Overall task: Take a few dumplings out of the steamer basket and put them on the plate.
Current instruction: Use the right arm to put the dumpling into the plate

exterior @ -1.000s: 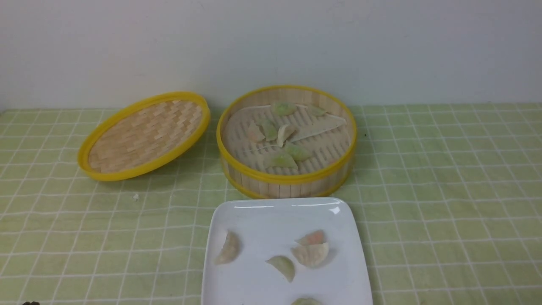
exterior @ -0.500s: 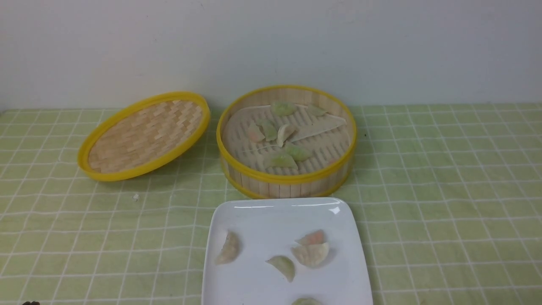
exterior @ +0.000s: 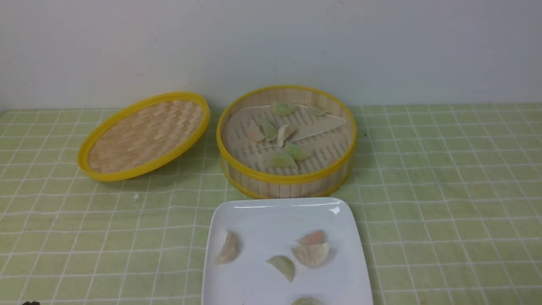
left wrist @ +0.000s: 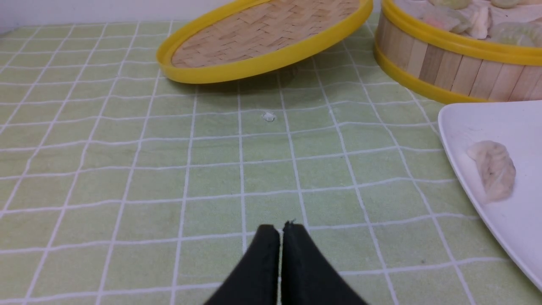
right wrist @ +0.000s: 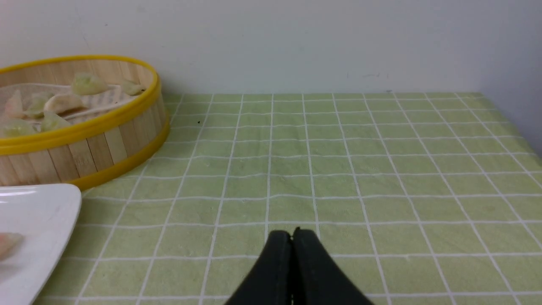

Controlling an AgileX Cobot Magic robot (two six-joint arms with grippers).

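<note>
Only the wrist views show the left gripper [left wrist: 280, 228] and right gripper [right wrist: 292, 234], both clenched empty. Front view: plate [exterior: 271, 216] lower centre holds maybe five dumplings [exterior: 311, 253]; steamer basket [exterior: 286, 178] behind. Nothing moved since earlier.

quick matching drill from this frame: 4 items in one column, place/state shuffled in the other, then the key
Items
1. steamer basket
2. woven lid
3. white square plate
4. left claw

Place or state
A. shut, holding nothing, over bare tablecloth
B. tilted, one edge raised, to the robot's left of the basket
C. nearest the robot, several dumplings on it
D. lid off, dumplings lying on its pale liner

Pairs: 1-D, 2-B, 3-C, 4-A
</note>
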